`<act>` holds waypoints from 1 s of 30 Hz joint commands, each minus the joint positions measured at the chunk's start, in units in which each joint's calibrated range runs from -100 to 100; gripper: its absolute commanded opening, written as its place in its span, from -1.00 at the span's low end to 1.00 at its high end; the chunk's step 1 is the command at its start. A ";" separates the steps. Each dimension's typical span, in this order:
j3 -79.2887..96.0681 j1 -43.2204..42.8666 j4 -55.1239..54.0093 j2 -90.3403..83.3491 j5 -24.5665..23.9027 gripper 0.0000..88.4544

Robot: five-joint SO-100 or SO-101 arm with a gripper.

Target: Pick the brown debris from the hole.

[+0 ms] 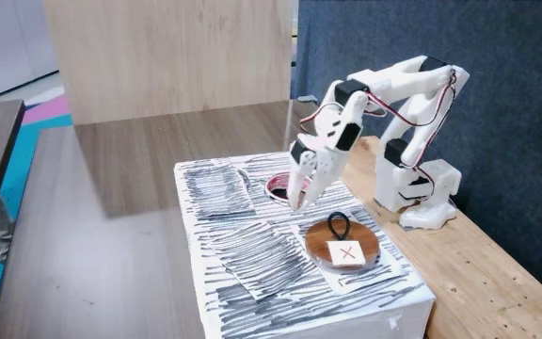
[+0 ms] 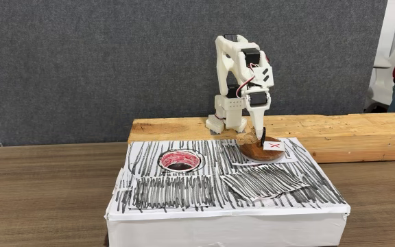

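Observation:
The hole (image 1: pixel 277 186) is a round opening with a pinkish-red rim in the top of a white box scribbled with black lines; in a fixed view the hole (image 2: pixel 180 161) sits left of centre. The brown debris is out of sight; the hole's inside shows red and dark. My white gripper (image 1: pixel 301 196) points down, its tips just right of the hole's rim and above the box top. From the front, the gripper (image 2: pixel 260 130) hangs over the far edge of the wooden disc. The fingers look close together, but I cannot make out the gap or anything held.
A round brown wooden disc (image 1: pixel 343 243) with a black loop and a red X label lies on the box; the disc (image 2: pixel 265 148) shows right of the hole. My arm's base (image 1: pixel 420 193) stands on a wooden plank (image 2: pixel 334 130) behind the box. Loose scribbled sheets (image 2: pixel 262 184) cover the front.

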 commanded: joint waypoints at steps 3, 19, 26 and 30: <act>-0.53 -0.70 0.39 -1.43 0.27 -0.96; -0.53 -0.77 0.39 -1.43 -0.20 -0.26; -0.53 -0.77 0.39 -1.43 -0.20 -0.18; -0.44 -0.77 0.39 -1.43 -0.20 -0.18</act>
